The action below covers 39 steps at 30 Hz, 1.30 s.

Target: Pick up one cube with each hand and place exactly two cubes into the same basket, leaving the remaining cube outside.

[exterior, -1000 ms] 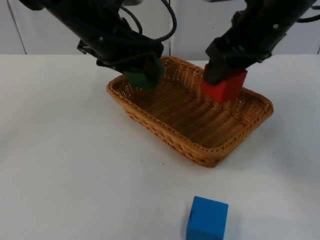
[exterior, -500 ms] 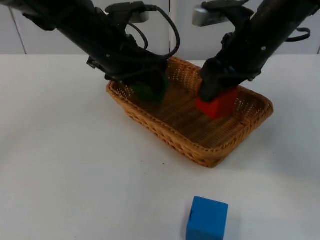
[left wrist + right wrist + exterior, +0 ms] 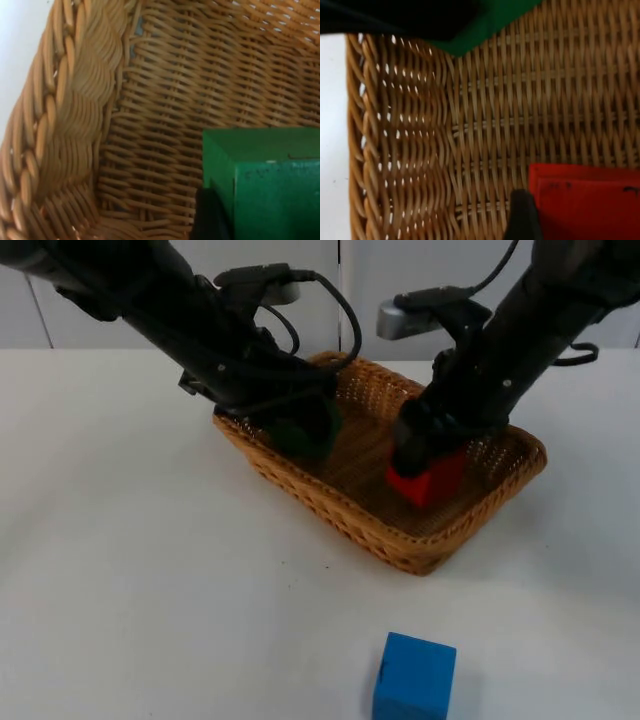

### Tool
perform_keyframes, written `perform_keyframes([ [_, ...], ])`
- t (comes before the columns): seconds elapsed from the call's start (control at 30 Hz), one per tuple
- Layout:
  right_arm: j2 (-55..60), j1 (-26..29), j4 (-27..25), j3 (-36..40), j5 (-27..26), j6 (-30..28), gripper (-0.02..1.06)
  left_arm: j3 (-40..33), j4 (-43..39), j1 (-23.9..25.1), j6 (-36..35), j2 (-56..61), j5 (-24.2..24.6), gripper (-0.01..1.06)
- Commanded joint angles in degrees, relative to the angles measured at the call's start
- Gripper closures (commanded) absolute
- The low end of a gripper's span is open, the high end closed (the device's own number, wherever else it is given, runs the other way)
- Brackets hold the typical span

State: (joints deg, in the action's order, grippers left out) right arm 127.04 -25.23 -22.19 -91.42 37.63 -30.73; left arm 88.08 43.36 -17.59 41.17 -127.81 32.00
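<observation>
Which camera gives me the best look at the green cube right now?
The left wrist view: the green cube shows its top and front faces inside the wicker basket, held by the left gripper. The top view shows just a dark green sliver under that gripper; the right wrist view catches one corner.

Red cube held low inside the wicker basket.

The right gripper's black fingertip (image 3: 522,215) presses against the side of the red cube (image 3: 585,202), which sits just above the woven floor of the basket (image 3: 485,125). From the red cube, a green cube (image 3: 487,22) lies toward eleven o'clock, partly under a black arm (image 3: 395,17). The basket's rim (image 3: 357,140) borders the white table (image 3: 332,140).
</observation>
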Motion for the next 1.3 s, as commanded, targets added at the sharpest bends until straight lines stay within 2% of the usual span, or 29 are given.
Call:
perform_keyframes([
  [0.0,-0.06,-0.13,-0.52,-0.02,-0.51,-0.21,0.77,0.37,1.34,0.20,0.61,0.23,0.42,1.00],
  [0.1,-0.06,-0.13,-0.66,-0.02,-0.51,-0.21,0.53,0.37,1.34,0.20,0.61,0.23,0.60,0.80],
  [0.13,-0.06,-0.13,-0.66,-0.02,-0.51,-0.21,0.53,0.37,1.34,0.20,0.61,0.23,0.60,0.80],
  [0.17,-0.06,-0.13,-0.66,-0.02,-0.56,-0.21,0.46,0.37,1.34,0.20,0.61,0.23,0.60,0.72],
  [0.2,-0.06,-0.13,-0.66,-0.02,-0.56,-0.21,0.39,0.37,1.44,0.20,0.61,0.23,0.60,0.58],
  [0.27,-0.06,-0.13,-0.66,-0.02,-0.56,-0.21,0.35,0.37,1.67,0.20,0.61,0.23,0.69,0.41],
  [0.3,-0.06,-0.13,-0.66,-0.02,-0.56,-0.21,0.35,0.37,1.67,0.20,0.61,0.23,0.69,0.41],
  [0.37,-0.06,-0.13,-0.66,-0.15,-0.56,-0.21,0.35,0.37,1.80,0.20,0.61,0.35,0.69,0.30],
  [0.43,-0.06,-0.13,-0.66,-0.15,-0.56,-0.21,0.35,0.37,1.80,0.20,0.61,0.57,0.69,0.24],
  [0.6,-0.74,-0.13,-0.66,-0.15,0.12,-0.21,0.35,0.37,1.80,0.35,0.61,1.52,0.69,0.21],
  [0.9,-10.28,-0.13,0.91,-0.15,-0.33,-0.51,0.35,0.37,0.46,0.35,0.50,7.60,1.79,0.21],
  [1.07,-19.19,-0.13,0.92,-0.15,0.24,-0.15,0.35,0.37,-0.94,0.35,0.38,14.72,5.38,0.21],
  [1.27,-25.67,-0.13,0.49,-0.15,0.71,0.09,0.35,0.37,-1.93,0.35,0.38,21.89,7.33,0.21],
])
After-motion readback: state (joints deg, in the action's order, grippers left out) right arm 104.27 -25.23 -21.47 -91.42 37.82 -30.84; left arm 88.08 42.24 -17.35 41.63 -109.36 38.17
